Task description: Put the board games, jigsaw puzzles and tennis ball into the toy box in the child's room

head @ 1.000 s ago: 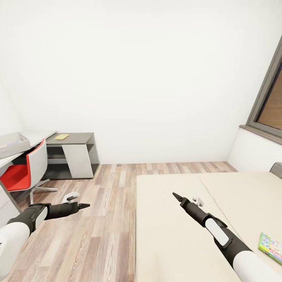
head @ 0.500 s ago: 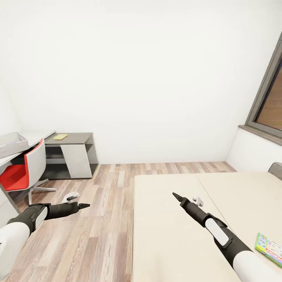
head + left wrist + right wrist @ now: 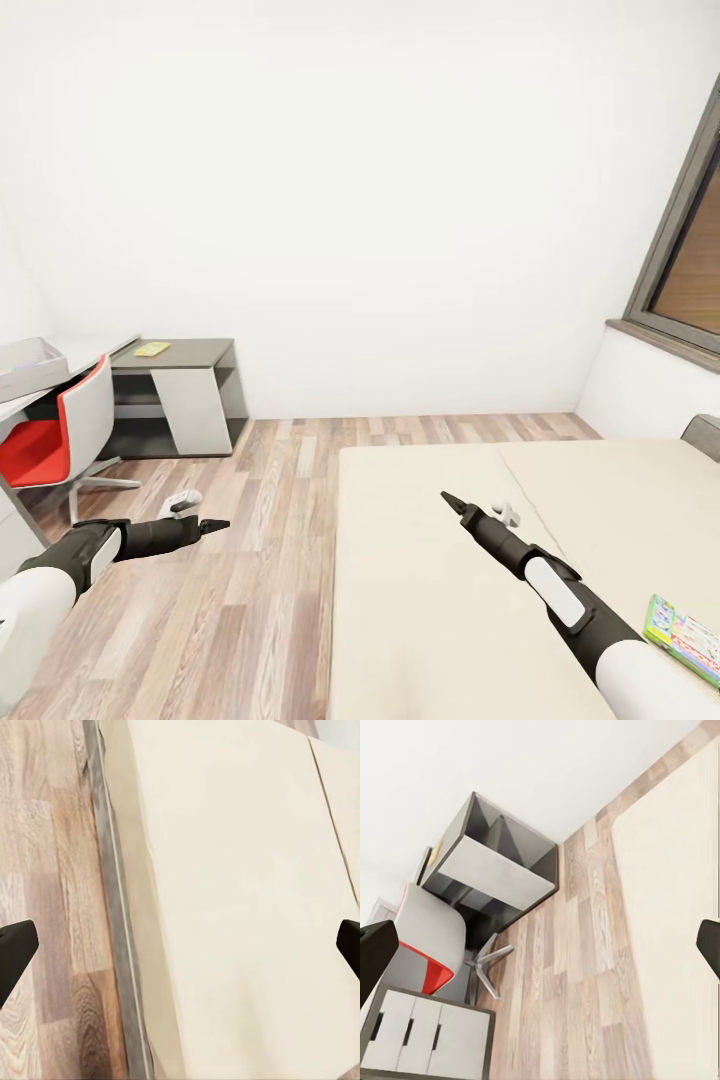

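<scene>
One colourful board game (image 3: pixel 684 636) lies flat on the beige bed (image 3: pixel 430 600), cut off at the right edge of the head view, right of my right forearm. The pale toy box (image 3: pixel 28 362) stands on the light table (image 3: pixel 92 349) at the far left. My left gripper (image 3: pixel 215 524) hangs over the wood floor beside the bed, open, holding nothing. My right gripper (image 3: pixel 448 498) hovers over the mattress, open and empty. In the left wrist view the left gripper (image 3: pixel 180 952) faces the bed's edge (image 3: pixel 120 945); its fingertips (image 3: pixel 15 949) stand wide apart.
A red chair (image 3: pixel 55 440) sits at the table. Beyond it a dark grey cabinet (image 3: pixel 185 395) carries a small flat yellow item (image 3: pixel 152 349). A window (image 3: pixel 690 270) is at the right. Wood floor (image 3: pixel 260 560) runs between bed and table. Drawer fronts (image 3: pixel 427 1039) appear in the right wrist view.
The whole head view has slid a little leftward, so the camera turned; slightly more of the board game shows. Both arms hold the same pose.
</scene>
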`<state>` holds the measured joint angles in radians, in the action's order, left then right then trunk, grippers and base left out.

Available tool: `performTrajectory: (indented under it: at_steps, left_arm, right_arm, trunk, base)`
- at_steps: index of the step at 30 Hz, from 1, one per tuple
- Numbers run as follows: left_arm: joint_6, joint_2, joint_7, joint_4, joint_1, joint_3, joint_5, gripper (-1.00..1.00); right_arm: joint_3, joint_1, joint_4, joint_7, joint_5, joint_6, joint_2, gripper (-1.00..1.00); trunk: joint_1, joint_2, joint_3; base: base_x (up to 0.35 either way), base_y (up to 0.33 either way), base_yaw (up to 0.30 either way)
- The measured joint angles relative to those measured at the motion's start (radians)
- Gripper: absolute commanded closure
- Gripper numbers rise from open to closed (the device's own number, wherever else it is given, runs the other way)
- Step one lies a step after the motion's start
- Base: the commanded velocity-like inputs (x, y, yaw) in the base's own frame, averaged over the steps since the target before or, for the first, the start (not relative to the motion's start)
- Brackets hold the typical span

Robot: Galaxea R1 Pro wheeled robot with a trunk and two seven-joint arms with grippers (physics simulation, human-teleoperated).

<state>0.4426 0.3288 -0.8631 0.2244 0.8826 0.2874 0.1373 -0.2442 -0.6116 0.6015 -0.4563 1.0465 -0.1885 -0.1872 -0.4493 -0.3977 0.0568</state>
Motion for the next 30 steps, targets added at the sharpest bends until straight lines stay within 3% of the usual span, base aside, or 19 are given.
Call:
performTrajectory:
  at_steps: [30]
  left_arm:
    - [0.0,0.0,0.0,0.0,0.0,0.0,0.0,-1.0]
  right_arm:
    - [0.0,0.0,0.001,-0.002,0.0,0.0,-0.003,-1.0]
  trunk:
    - [0.0,0.0,0.0]
  base:
    - [0.0,-0.006,0.025]
